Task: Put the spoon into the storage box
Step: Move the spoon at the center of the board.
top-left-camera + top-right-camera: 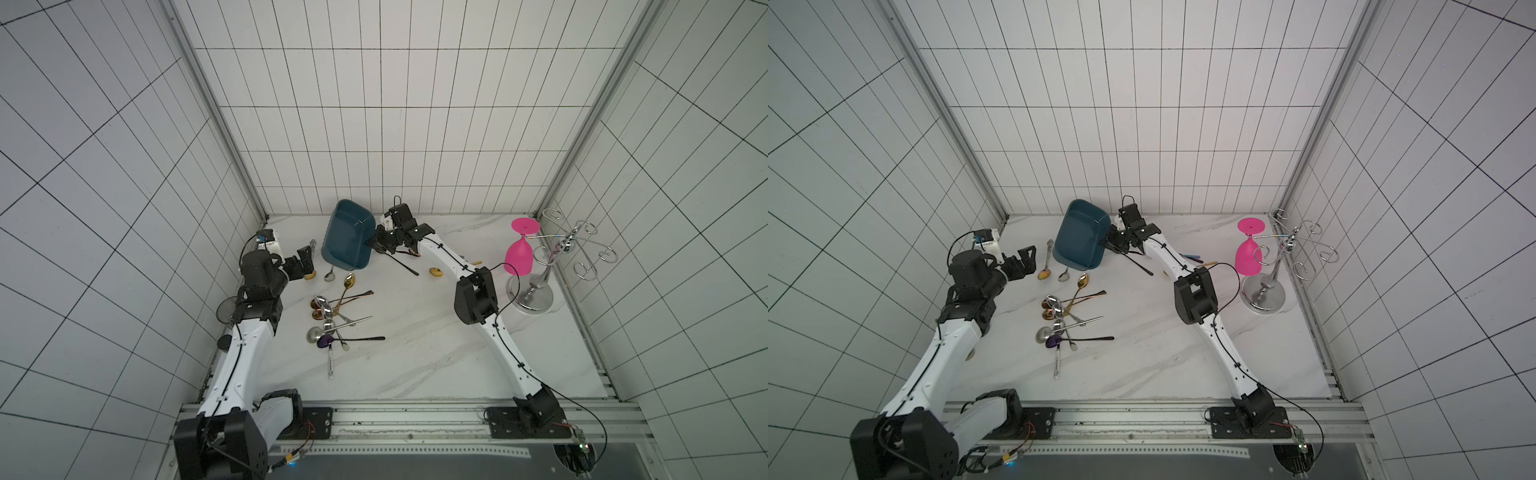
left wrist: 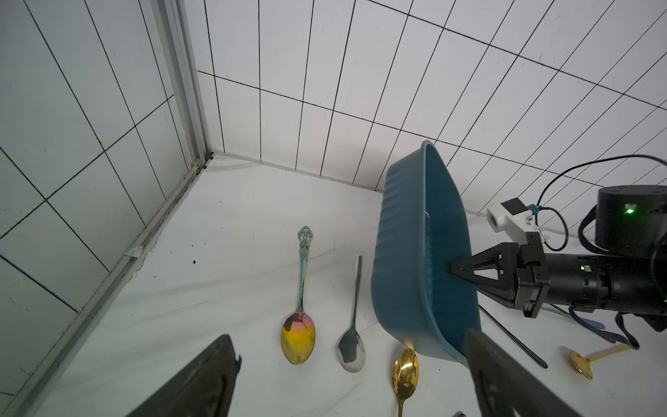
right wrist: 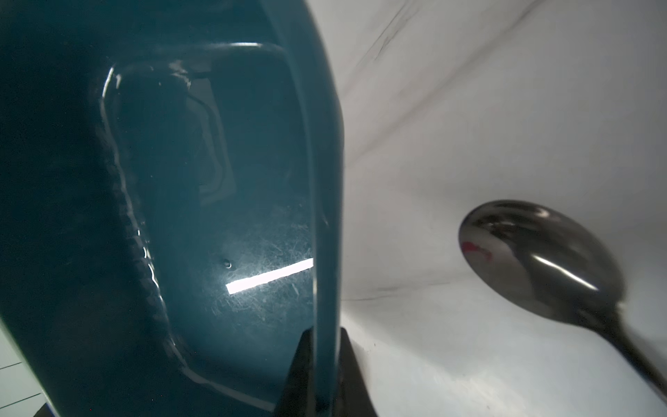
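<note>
The dark teal storage box (image 1: pixel 347 235) (image 1: pixel 1081 237) is tipped steeply up on one long side near the back wall. My right gripper (image 1: pixel 371 242) (image 2: pixel 455 269) (image 3: pixel 326 337) is shut on its raised rim, one finger inside and one outside. The box (image 3: pixel 216 180) holds nothing. A black spoon (image 3: pixel 537 252) (image 1: pixel 401 262) lies under the right wrist. My left gripper (image 1: pixel 305 259) (image 2: pixel 348 337) is open above a rainbow spoon (image 2: pixel 298 335), a silver spoon (image 2: pixel 351 348) and a gold spoon (image 2: pixel 406 368), all flat on the table beside the box (image 2: pixel 408 252).
A heap of several spoons (image 1: pixel 332 316) lies mid-table. A pink goblet (image 1: pixel 519 253) hangs upside down on a chrome rack (image 1: pixel 536 291) at the right wall. A small gold spoon (image 1: pixel 435 272) sits by the right forearm. Tiled walls close in three sides.
</note>
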